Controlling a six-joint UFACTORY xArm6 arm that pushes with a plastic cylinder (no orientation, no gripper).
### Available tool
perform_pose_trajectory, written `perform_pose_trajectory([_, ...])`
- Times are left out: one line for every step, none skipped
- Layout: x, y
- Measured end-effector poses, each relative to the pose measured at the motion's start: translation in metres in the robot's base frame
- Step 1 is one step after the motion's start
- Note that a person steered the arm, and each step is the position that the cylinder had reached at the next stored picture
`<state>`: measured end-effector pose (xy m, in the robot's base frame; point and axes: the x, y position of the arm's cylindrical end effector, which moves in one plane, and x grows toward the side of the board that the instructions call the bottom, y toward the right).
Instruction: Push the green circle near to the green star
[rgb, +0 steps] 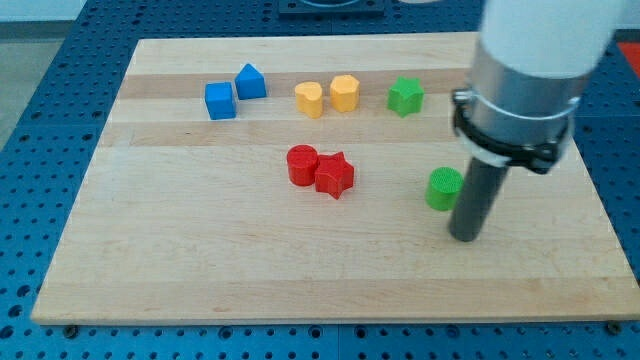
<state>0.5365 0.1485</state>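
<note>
With no jaws to close, the rod's tip (466, 237) rests just lower right of the green circle (443, 188) at right centre; an off-centre shove could roll it leftward past the green star (405, 96) above.

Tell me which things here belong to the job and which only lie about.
For the job:
green circle
green star
my tip, just right of and below the circle

Lying about:
red circle
red star
yellow heart
yellow hexagon
blue cube
blue house-shaped block
</note>
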Motion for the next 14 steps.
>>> perform_pose_trajectory([0.0,0.002])
perform_pose_trajectory([0.0,-0.013])
perform_pose_trajectory([0.0,-0.019])
perform_pose_trajectory([-0.001,-0.019])
perform_pose_trajectory([-0.042,-0.019])
perform_pose_trajectory([-0.066,-0.019])
perform_pose_trajectory([-0.082,-0.025])
perform_pose_trajectory([-0.088,-0.049])
perform_pose_trajectory([-0.085,-0.078])
perform_pose_trajectory([-0.085,-0.092])
perform_pose_trajectory([-0.085,-0.091])
perform_pose_trajectory([-0.085,-0.061])
perform_pose_trajectory([-0.085,-0.052])
perform_pose_trajectory([-0.085,-0.052])
